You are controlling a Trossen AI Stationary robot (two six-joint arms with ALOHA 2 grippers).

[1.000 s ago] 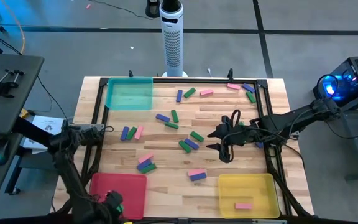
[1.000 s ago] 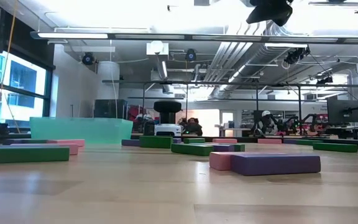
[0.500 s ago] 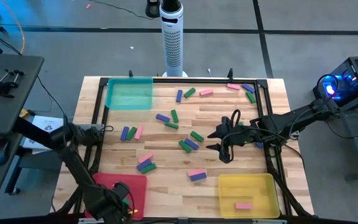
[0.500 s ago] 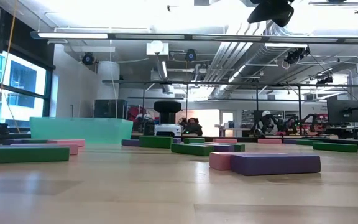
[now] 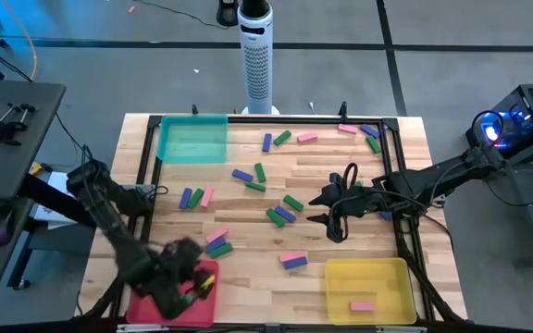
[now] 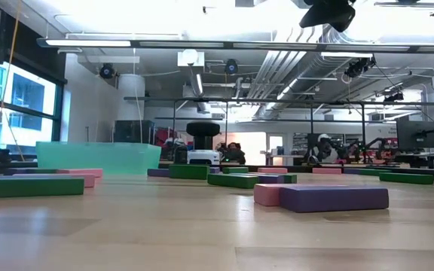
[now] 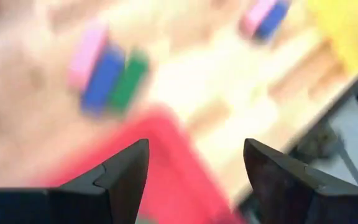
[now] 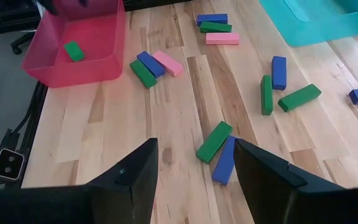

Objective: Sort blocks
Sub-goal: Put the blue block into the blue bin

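while the left gripper (image 5: 185, 277) hangs open over the red tray (image 8: 86, 46) holding one green block (image 8: 74, 50); right gripper (image 5: 333, 222) open mid-table.

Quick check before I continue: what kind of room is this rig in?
Probably a robotics lab: exposed ceiling ducts, other robot arms on benches behind, and a monitor at the far right.

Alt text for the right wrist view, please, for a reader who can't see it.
The right end effector, fingers open and empty, hovers over a wooden table scattered with blue, green and pink blocks, a green block and blue block lying just ahead of it. Farther off, a red tray holds one green block; a teal tray shows at one corner.
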